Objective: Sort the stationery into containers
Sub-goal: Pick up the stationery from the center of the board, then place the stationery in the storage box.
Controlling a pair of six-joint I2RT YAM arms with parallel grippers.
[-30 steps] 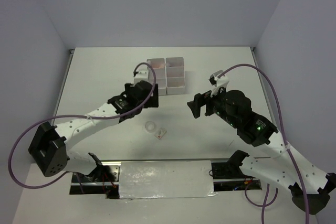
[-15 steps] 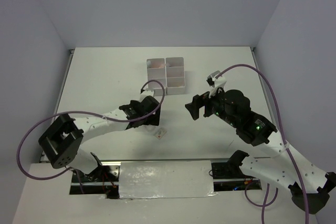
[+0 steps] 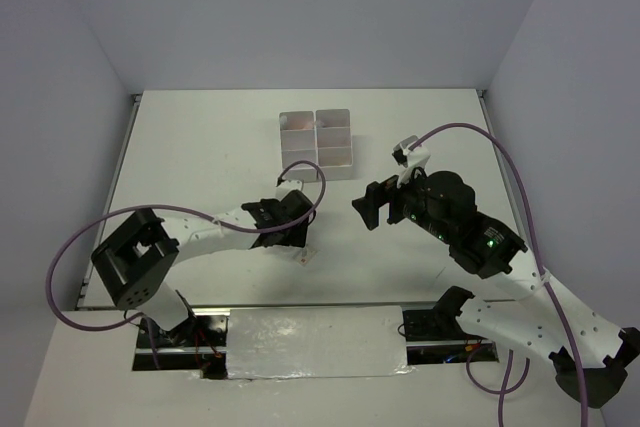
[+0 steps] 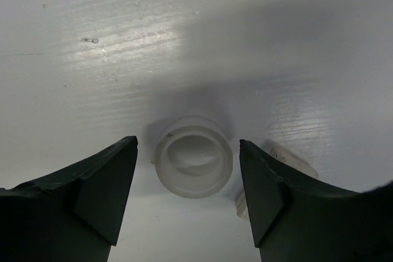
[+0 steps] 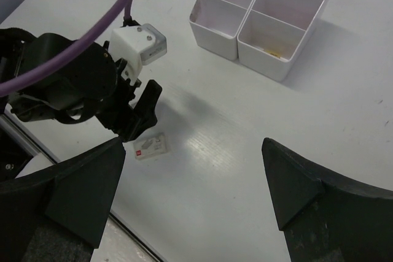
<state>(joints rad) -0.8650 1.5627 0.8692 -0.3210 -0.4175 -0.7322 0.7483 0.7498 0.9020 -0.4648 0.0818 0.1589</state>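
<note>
Looks nearly finished, with bits already in the containers (image 5: 216,35) and only the clear tape ring (image 4: 193,156) and eraser (image 5: 150,146) loose, well apart from them. Straddles the ring with left gripper (image 4: 187,145) fingers apart, not clamped; holds right gripper (image 5: 190,151) wide and empty.

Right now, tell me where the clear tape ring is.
The clear round tape ring lies on the white table in the left wrist view, between the open fingers of the left gripper, a small white eraser close on its right.
</note>
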